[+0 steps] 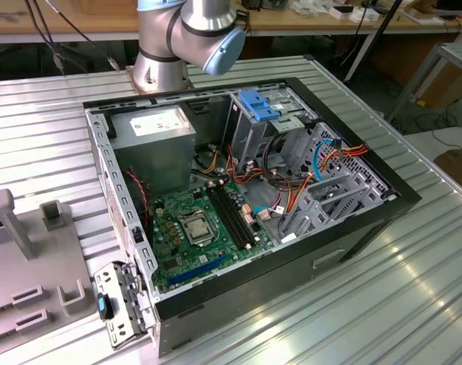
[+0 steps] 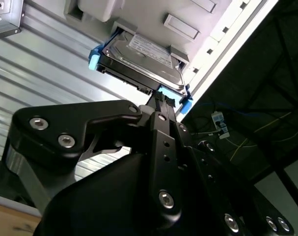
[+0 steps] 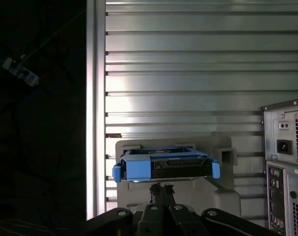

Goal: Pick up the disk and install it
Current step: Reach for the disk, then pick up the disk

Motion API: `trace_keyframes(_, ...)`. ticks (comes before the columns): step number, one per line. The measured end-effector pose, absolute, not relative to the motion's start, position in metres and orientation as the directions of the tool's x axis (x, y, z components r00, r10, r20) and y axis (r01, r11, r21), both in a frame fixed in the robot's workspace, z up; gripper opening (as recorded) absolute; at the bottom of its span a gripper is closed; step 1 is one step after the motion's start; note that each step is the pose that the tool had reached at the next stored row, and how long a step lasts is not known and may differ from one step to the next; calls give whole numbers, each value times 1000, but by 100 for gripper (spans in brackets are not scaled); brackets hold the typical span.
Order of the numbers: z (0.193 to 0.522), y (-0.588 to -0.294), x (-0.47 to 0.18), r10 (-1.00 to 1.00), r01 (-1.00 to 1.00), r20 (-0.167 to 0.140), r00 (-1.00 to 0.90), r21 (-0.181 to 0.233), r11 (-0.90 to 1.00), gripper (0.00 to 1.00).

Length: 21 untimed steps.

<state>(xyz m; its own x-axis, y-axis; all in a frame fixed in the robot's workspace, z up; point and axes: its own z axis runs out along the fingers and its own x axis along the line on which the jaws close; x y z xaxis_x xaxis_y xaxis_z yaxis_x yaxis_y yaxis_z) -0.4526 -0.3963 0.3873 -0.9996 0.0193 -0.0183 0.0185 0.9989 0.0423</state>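
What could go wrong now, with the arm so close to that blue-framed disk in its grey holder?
1. The gripper is shut close to the middle of the disk, so a knock might make it tilt or slip.
2. The grey holder stands close to the edge of the table; a dropped disk could fall off.
3. Loose cables crowd the open computer case and might snag the disk.

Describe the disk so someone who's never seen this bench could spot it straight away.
In the first wrist view, a pale grey holder stands on the ribbed table near the computer case. The disk sits on it: dark grey, with bright blue rails at both ends, unlike the plain grey holder.
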Motion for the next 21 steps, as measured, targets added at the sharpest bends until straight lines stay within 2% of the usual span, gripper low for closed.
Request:
trace_keyframes(17, 387, -396, -457, 18, 17, -18, -1000, 42, 999, 11)
trace_keyframes(21, 387, -396, -457, -33, -34, -18, -999, 42, 999, 11)
